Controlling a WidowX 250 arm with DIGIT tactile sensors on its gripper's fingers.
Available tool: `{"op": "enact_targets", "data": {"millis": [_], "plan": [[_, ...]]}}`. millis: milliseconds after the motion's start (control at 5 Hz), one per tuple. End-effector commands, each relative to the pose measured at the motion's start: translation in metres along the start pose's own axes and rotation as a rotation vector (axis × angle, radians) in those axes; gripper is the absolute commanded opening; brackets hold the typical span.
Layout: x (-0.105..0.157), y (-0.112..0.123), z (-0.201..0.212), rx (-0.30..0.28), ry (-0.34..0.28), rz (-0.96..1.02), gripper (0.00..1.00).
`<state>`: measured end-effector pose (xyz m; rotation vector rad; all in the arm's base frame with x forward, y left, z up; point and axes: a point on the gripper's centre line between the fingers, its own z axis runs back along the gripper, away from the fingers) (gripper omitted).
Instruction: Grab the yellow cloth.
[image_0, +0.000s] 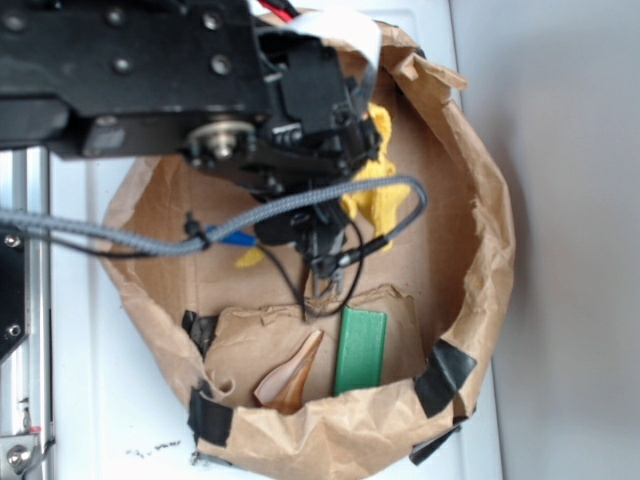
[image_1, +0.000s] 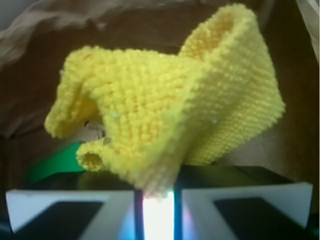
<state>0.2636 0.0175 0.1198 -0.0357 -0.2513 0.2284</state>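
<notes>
The yellow cloth (image_1: 170, 115) is a fuzzy knitted rag with soft folds, and it fills the wrist view. Its lower corner is pinched in the narrow gap of my gripper (image_1: 159, 192), between the left finger (image_1: 70, 202) and the right finger (image_1: 245, 200). In the exterior view my gripper (image_0: 325, 252) points down inside a brown paper basin. The cloth (image_0: 378, 192) shows to the right of and behind the gripper, mostly hidden by the arm. A small yellow bit also shows to the left of the gripper.
The crumpled brown paper basin (image_0: 480, 250) has black tape on its rim. Inside it near the front lie a flat green block (image_0: 360, 348) and a brown wedge-shaped piece (image_0: 290, 378). The green block also shows in the wrist view (image_1: 55, 162). A grey cable (image_0: 150, 235) crosses the basin.
</notes>
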Motion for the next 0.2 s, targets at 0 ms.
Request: {"op": "enact_targets", "data": {"millis": [0], "plan": [[0.0084,-0.0026,0.0093,0.069,-0.077,-0.093,0.0]]}}
